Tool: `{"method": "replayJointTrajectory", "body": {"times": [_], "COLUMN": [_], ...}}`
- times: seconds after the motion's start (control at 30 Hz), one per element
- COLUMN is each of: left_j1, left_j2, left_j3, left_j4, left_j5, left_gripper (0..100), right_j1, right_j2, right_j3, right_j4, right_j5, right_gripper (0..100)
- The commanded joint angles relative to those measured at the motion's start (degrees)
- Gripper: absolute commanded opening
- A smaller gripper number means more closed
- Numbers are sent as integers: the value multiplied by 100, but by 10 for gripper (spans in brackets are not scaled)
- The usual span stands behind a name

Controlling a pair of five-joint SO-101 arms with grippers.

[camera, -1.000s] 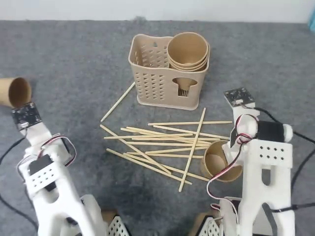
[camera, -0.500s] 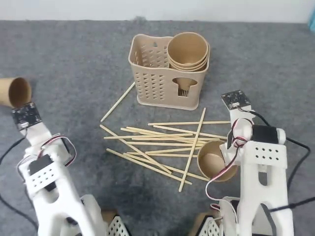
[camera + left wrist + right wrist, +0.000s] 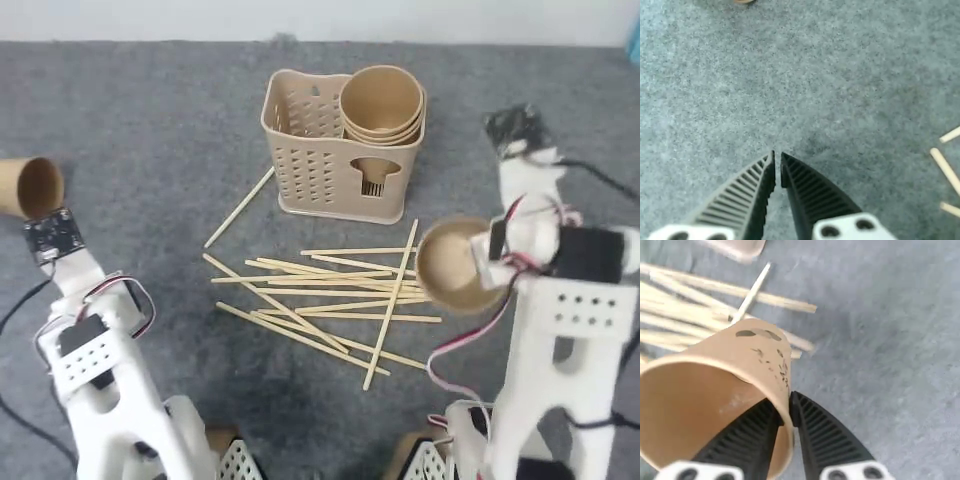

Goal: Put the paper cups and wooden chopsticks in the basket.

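Note:
My right gripper (image 3: 786, 407) is shut on the rim of a brown paper cup (image 3: 720, 385), which hangs above the table at the right of the chopstick pile (image 3: 330, 295) with its mouth facing up (image 3: 458, 265). The beige perforated basket (image 3: 310, 160) stands at the back centre with a stack of paper cups (image 3: 382, 103) in its right half. Another paper cup (image 3: 30, 187) lies on its side at the far left. My left gripper (image 3: 777, 159) is shut on nothing, low over bare grey carpet at the front left.
One chopstick (image 3: 240, 207) lies apart, left of the basket. Chopstick ends (image 3: 946, 162) show at the edge of the left wrist view. The table is covered in grey carpet (image 3: 150, 110), with open room at the back left and right.
The right arm has lifted the paper cup off the table and carried it up and back toward the basket. The left arm has kept still.

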Motion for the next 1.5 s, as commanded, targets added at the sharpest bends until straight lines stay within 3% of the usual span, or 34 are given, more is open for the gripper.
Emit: {"method": "replayJointTrajectory", "body": {"times": [0.0,0.27,0.47,0.7,1.1,1.47], "left_j1": [26,44,44,53,53,167], "left_j2": [-132,-132,-132,-132,-132,-132], "left_j3": [-22,-22,-13,-13,-13,-13], "left_j4": [-149,-149,-149,-149,-149,-149], "left_j5": [-105,-484,-492,-501,-501,-501], "left_gripper": [22,22,22,22,22,23], "right_j1": [110,-251,-1147,-2141,-1771,-1191], "right_j2": [514,1095,1121,1780,3881,4620], "right_j3": [-932,-2796,-4352,-5451,-6831,-6936], "right_j4": [251,233,224,13,-549,-541], "right_j5": [-246,-809,-1231,-1222,-985,-976], "right_gripper": [6,6,6,6,6,6]}}
